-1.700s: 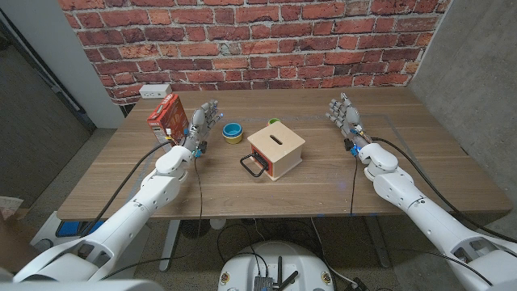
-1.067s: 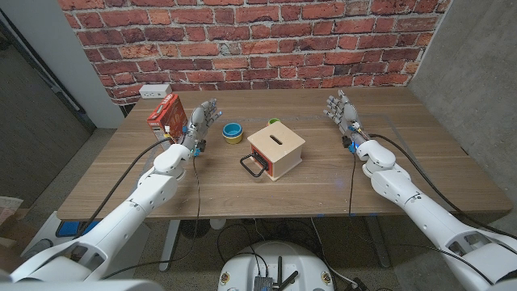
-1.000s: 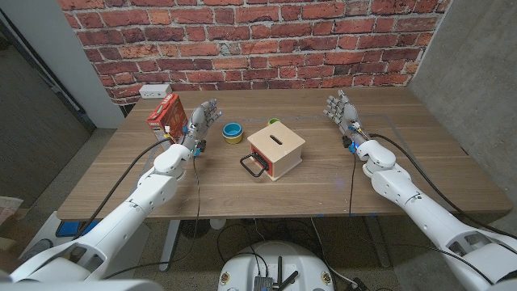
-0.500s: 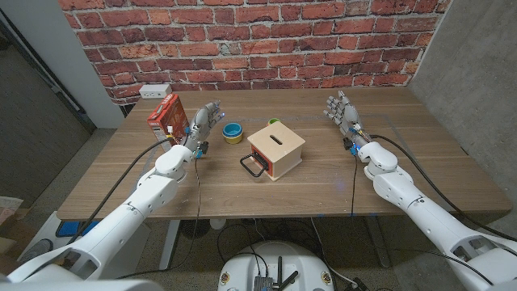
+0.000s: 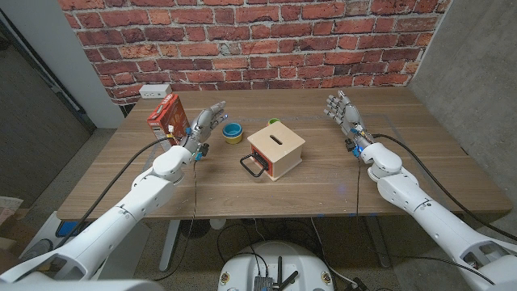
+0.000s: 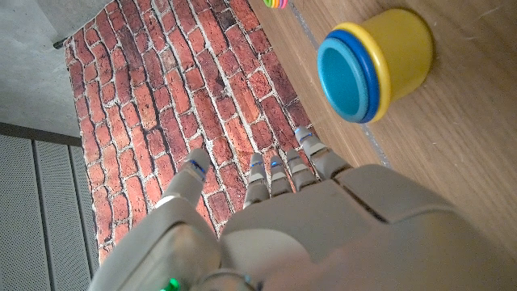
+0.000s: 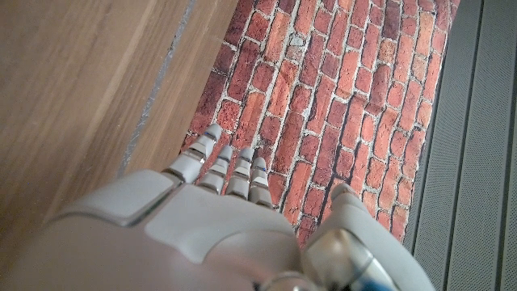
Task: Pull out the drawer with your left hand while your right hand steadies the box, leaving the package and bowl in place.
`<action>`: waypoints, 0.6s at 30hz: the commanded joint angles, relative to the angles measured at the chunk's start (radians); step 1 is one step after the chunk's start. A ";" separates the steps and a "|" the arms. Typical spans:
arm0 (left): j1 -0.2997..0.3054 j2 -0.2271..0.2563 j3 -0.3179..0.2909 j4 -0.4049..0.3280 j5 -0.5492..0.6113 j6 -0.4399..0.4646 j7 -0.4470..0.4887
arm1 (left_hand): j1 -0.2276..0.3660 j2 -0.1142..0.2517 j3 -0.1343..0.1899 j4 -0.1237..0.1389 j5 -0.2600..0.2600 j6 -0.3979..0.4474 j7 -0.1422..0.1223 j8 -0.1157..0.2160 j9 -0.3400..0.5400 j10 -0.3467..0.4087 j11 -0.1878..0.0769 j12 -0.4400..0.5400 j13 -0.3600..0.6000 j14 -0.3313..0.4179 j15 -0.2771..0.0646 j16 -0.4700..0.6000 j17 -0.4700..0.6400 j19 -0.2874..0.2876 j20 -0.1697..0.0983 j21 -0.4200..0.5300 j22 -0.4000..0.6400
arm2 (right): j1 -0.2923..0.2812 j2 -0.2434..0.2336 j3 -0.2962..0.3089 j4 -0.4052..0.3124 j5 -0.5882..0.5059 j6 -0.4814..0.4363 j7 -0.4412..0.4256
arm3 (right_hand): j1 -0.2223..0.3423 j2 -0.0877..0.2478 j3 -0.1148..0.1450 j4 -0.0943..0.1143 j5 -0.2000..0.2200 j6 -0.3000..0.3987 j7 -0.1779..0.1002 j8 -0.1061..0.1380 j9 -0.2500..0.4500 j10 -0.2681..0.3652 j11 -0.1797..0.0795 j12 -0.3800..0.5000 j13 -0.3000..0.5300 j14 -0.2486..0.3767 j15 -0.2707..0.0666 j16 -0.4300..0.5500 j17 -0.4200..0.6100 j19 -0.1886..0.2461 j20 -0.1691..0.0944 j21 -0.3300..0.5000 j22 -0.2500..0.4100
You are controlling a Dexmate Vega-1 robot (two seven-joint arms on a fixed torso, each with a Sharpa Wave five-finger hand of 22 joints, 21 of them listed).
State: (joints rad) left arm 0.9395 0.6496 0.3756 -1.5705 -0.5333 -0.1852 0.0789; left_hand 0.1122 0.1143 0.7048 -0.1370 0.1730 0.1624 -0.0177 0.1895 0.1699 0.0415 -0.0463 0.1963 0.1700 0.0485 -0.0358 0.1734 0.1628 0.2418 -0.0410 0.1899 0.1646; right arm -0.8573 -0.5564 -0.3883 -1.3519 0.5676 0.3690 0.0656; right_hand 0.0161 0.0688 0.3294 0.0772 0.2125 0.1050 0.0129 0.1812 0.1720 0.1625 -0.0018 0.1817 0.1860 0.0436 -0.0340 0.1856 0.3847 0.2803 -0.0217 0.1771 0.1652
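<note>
Your pale grey right hand (image 7: 218,226) reaches, fingers apart and seemingly empty, over the light wooden table (image 7: 73,89) toward the red brick wall (image 7: 323,105).

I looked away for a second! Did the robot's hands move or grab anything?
The left hand drifted a little toward the bowl, fingers apart, holding nothing. The right hand shifted slightly too. The box, drawer handle and package stayed put.

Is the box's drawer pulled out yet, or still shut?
Shut. The black handle sits close against the wooden box, with no drawer showing, and the left hand is apart from it.
</note>
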 commanded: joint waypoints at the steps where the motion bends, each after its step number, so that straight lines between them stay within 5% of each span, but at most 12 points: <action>1: 0.024 0.036 -0.008 -0.046 0.019 0.016 0.001 | 0.012 0.018 0.003 -0.010 -0.001 0.006 0.004 0.003 0.004 0.009 -0.001 0.006 0.005 0.009 -0.029 0.005 0.001 0.008 -0.081 0.002 0.002 | -0.028 -0.040 -0.011 -0.067 -0.066 0.014 -0.025 | 0.006 0.033 0.005 0.005 0.004 0.007 -0.008 0.004 0.003 0.008 -0.007 0.009 -0.001 0.005 -0.009 0.009 -0.002 0.004 -0.012 0.007 0.001; 18: 0.096 0.150 -0.039 -0.184 0.100 0.052 0.028 | 0.074 0.033 0.016 -0.042 0.006 0.055 -0.006 0.007 0.006 0.072 -0.008 0.013 0.006 0.069 -0.040 0.012 0.001 0.054 -0.068 0.010 0.002 | -0.033 -0.047 -0.019 -0.089 -0.121 0.050 -0.042 | 0.012 0.033 0.010 0.003 0.006 0.010 -0.009 0.005 0.003 0.015 -0.008 0.011 -0.001 0.009 -0.013 0.010 -0.014 0.007 -0.014 0.009 0.001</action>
State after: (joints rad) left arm 0.9903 0.7301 0.3566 -1.6691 -0.4746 -0.1553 0.0978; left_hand 0.1638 0.1348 0.7153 -0.1695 0.1731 0.1966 -0.0161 0.1895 0.1698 0.0969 -0.0522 0.2004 0.1724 0.0996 -0.0364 0.1778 0.1630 0.2775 -0.0410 0.1898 0.1656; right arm -0.8883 -0.6028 -0.4018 -1.4333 0.4723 0.3973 0.0283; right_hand 0.0213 0.0740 0.3334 0.0811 0.2125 0.1103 0.0075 0.1811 0.1721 0.1678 -0.0072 0.1817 0.1813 0.0436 -0.0340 0.1926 0.3708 0.2821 -0.0306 0.1838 0.1628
